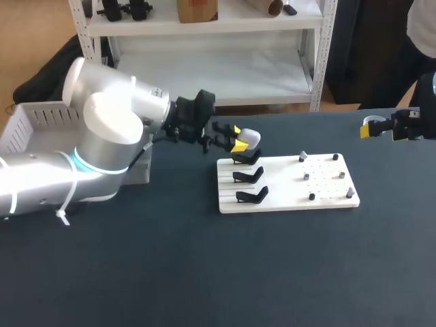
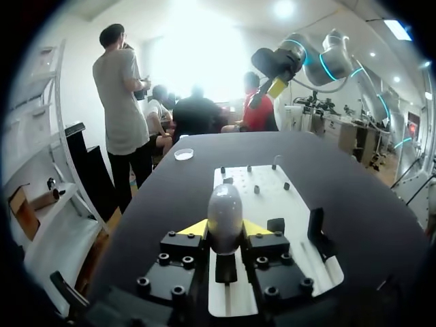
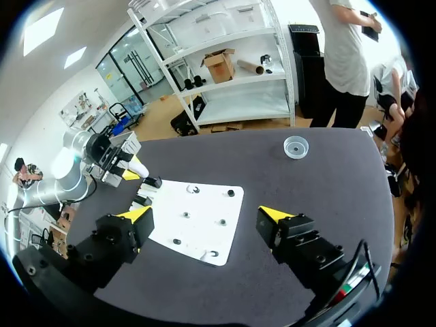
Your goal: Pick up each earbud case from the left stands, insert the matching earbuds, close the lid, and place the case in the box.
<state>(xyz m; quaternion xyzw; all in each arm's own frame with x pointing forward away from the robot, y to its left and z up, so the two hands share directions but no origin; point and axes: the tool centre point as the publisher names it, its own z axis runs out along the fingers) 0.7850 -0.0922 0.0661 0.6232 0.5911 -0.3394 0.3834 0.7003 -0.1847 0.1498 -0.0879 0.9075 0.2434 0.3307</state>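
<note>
A pale grey earbud case [image 1: 250,137] stands upright over the rearmost of three black stands [image 1: 246,158] on the white board [image 1: 286,184]. My left gripper [image 1: 240,144] is shut on it, one yellow tip pressed to each side of the case [image 2: 225,216]. The case is lifted clear of its stand. The other two stands [image 1: 251,196] are bare. Several small dark earbuds [image 1: 306,176] sit on pegs on the board's right half. My right gripper [image 1: 381,128] hangs open and empty above the table's far right, well off the board [image 3: 197,218].
A white perforated box [image 1: 34,122] stands at the table's left, behind my left arm. A small clear dish [image 3: 298,146] lies on the dark tabletop beyond the board, near my right gripper.
</note>
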